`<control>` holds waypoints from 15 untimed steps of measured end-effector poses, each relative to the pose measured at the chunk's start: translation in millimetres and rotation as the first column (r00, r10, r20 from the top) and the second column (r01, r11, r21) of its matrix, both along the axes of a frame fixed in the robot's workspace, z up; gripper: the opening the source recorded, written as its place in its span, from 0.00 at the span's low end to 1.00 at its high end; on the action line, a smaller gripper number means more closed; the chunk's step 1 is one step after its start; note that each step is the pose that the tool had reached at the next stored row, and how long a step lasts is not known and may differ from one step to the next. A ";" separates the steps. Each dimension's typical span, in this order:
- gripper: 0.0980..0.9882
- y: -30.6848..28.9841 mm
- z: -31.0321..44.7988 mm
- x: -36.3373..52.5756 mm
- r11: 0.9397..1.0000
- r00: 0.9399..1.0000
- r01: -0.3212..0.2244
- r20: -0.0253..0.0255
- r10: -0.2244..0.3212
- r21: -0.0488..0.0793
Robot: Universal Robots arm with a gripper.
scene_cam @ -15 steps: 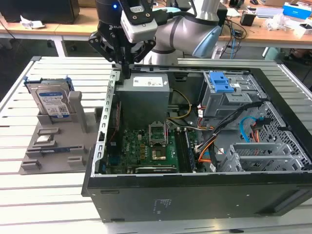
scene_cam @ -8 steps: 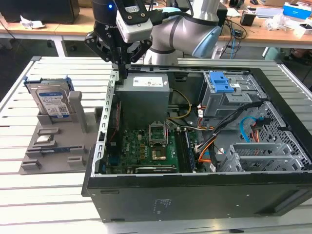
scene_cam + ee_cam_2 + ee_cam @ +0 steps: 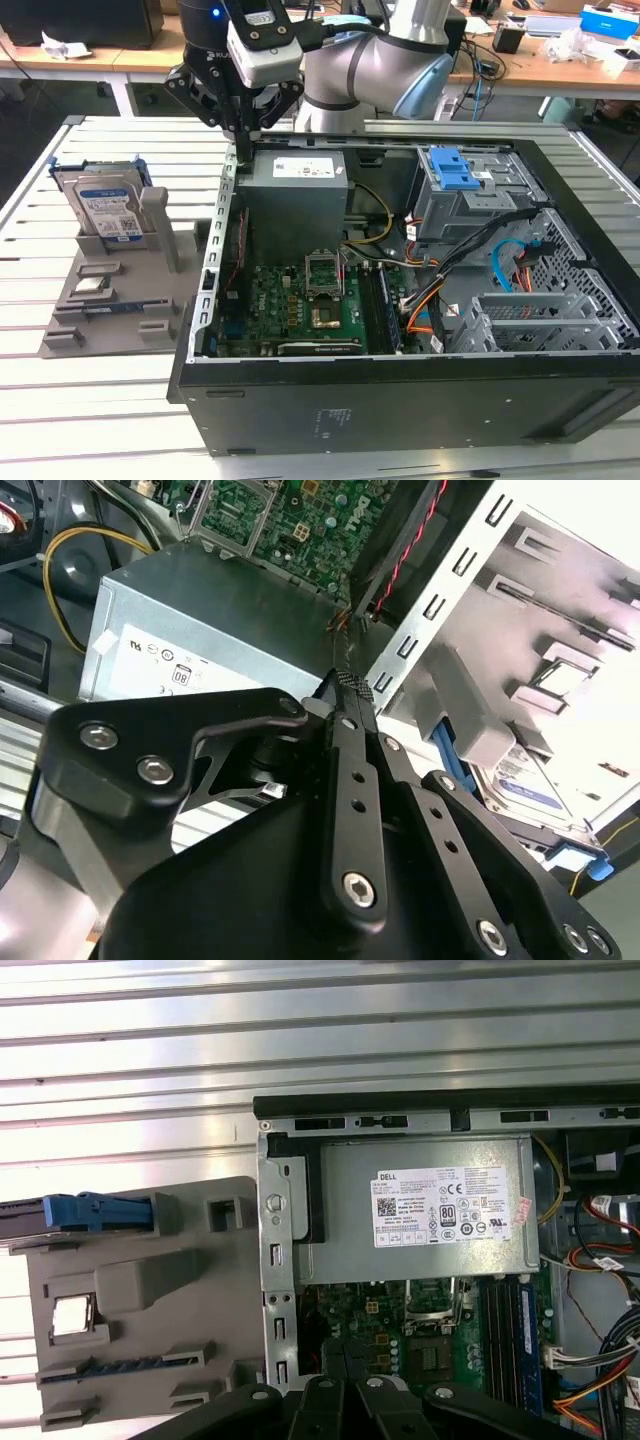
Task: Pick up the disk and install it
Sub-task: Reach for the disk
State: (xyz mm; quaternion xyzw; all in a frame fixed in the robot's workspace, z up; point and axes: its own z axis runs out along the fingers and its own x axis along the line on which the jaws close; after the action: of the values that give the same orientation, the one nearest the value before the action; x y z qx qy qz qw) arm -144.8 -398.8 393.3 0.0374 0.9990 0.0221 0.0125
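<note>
Blue-framed disk (image 3: 105, 205) stands on edge in grey holder (image 3: 130, 285), label facing camera.

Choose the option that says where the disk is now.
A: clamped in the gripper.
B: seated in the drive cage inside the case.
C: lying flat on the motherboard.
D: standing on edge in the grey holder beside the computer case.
D: in the exterior view the disk stands on edge in the grey holder outside the computer case, apart from the gripper above the case's wall.
</note>
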 end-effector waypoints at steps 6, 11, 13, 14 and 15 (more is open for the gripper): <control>0.01 0.0 0.0 -8.5 1.000 1.000 0.000 0.000 0.000 0.000; 0.01 0.0 0.0 -13.3 1.000 1.000 0.000 0.000 0.000 0.000; 0.01 0.0 0.0 -15.8 1.000 1.000 0.000 0.000 0.000 0.000; 0.01 0.0 0.0 -17.0 1.000 1.000 0.000 0.000 0.000 0.000; 0.01 0.0 0.0 -18.0 1.000 1.000 0.000 0.000 0.000 0.000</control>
State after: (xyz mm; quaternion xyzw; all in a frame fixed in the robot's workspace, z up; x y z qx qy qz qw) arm -162.9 -398.8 393.3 0.0374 0.9990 0.0221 0.0125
